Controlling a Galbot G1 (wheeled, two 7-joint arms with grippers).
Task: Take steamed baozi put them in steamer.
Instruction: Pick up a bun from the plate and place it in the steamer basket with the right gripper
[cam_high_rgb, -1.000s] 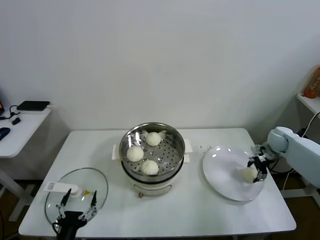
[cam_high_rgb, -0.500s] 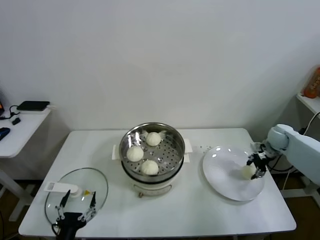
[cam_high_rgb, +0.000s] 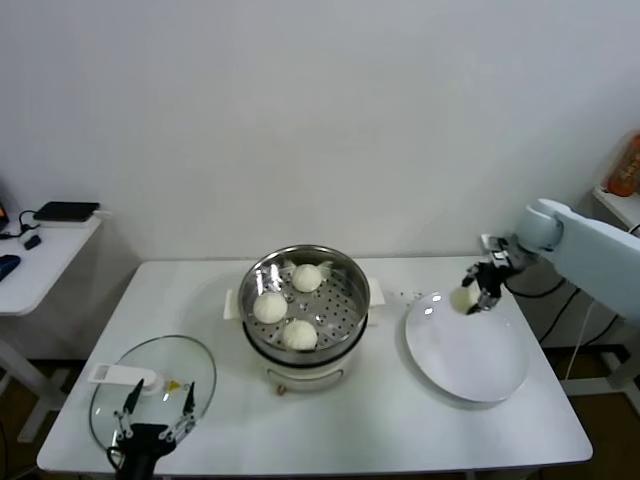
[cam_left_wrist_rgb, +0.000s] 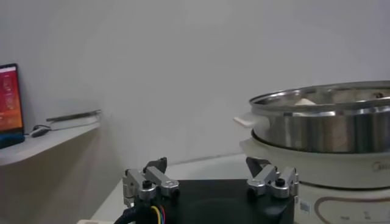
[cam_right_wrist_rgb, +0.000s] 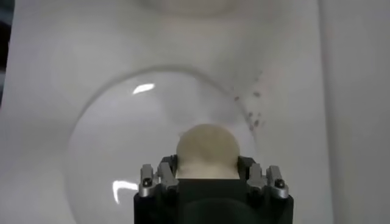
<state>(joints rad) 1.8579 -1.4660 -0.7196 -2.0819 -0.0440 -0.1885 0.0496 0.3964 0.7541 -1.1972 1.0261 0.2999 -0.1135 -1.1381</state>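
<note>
The shiny steel steamer (cam_high_rgb: 355, 272) sits on its white cooker base at the table's middle, holding three off-white baozi (cam_high_rgb: 270, 307), (cam_high_rgb: 307, 277), (cam_high_rgb: 299, 334). My right gripper (cam_high_rgb: 471, 298) is shut on the fourth baozi (cam_high_rgb: 463, 297) and holds it in the air above the far edge of the white plate (cam_high_rgb: 470, 360). In the right wrist view the bun (cam_right_wrist_rgb: 207, 150) sits between the fingers over the plate (cam_right_wrist_rgb: 109, 146). My left gripper (cam_high_rgb: 155, 412) is open and held raised at the table's front left; the left wrist view shows its gripper (cam_left_wrist_rgb: 210, 176) beside the steamer (cam_left_wrist_rgb: 329, 125).
A round glass lid (cam_high_rgb: 110, 405) with a white handle lies at the table's front left by the left gripper. A side table (cam_high_rgb: 40, 245) with dark devices stands at far left. A shelf with an orange bottle (cam_high_rgb: 626, 165) is at far right.
My right gripper has lifted the baozi off the plate and carried it up and toward the left, to above the plate's far edge. The left arm has not moved.
</note>
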